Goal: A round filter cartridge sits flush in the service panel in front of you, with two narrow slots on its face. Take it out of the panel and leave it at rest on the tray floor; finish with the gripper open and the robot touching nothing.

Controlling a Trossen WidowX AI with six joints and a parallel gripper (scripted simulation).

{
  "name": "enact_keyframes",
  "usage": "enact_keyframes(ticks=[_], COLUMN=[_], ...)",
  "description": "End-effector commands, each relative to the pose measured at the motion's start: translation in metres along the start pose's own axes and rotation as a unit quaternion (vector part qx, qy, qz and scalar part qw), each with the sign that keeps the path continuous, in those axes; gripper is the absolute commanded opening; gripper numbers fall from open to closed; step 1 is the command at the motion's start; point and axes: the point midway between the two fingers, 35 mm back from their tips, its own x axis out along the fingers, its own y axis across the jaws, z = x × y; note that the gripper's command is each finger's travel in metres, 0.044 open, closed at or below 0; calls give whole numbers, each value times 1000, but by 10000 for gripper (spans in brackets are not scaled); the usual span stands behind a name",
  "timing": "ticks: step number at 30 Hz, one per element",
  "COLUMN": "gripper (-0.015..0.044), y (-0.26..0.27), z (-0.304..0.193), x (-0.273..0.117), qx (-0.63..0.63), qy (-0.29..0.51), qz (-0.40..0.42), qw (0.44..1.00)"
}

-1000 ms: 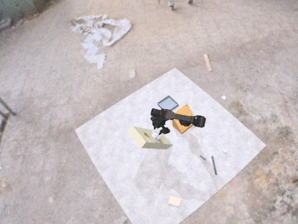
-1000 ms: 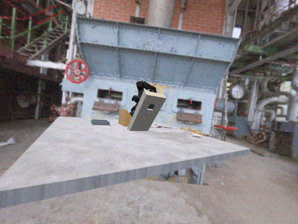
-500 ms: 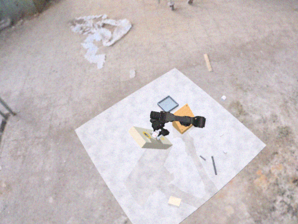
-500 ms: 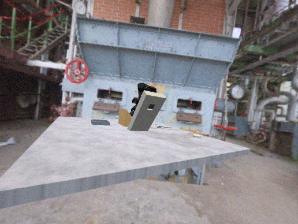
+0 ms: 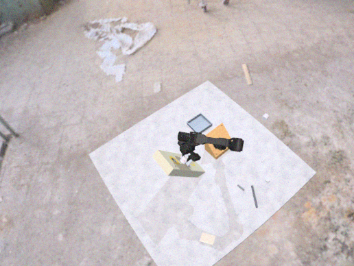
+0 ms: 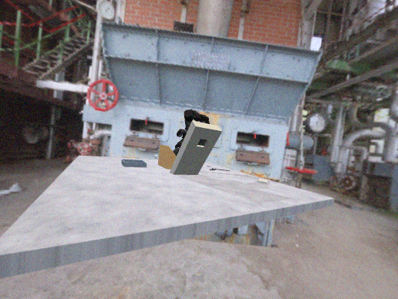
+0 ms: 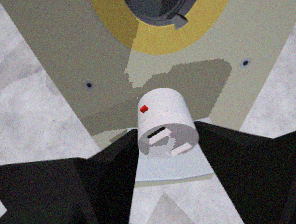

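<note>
The gripper (image 7: 166, 146) is clamped on the white cylinder (image 7: 162, 111), its two-barred face towards the camera. The dark filter cartridge (image 7: 156, 9) sits in its yellow ring (image 7: 114, 31) at twelve o'clock, not yet out of the panel (image 7: 60, 60). I'd say keep the squeeze firm and the cylinder square to the panel, minding the panel's slanted edges, with the tray (image 5: 199, 123) waiting at one o'clock, just beside the orange block (image 5: 219, 134).
</note>
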Motion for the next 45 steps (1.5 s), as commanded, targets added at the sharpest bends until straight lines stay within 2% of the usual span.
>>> enact_keyframes(ticks=[1, 5, 22, 41, 42, 45], gripper=[0, 0, 0, 0, 0, 0], y=[-1, -1, -1, -90, -81, -99], z=[11, 16, 21, 21, 21, 12], x=[-5, -13, -95, -86, -87, -90], qx=[-3, -3, -2, -4, 2, 45], qy=[-2, -2, 0, -1, 0, 8], qz=[-1, -2, -3, -4, -4, -29], qw=[1000, 1000, 1000, 1000, 1000, 999])
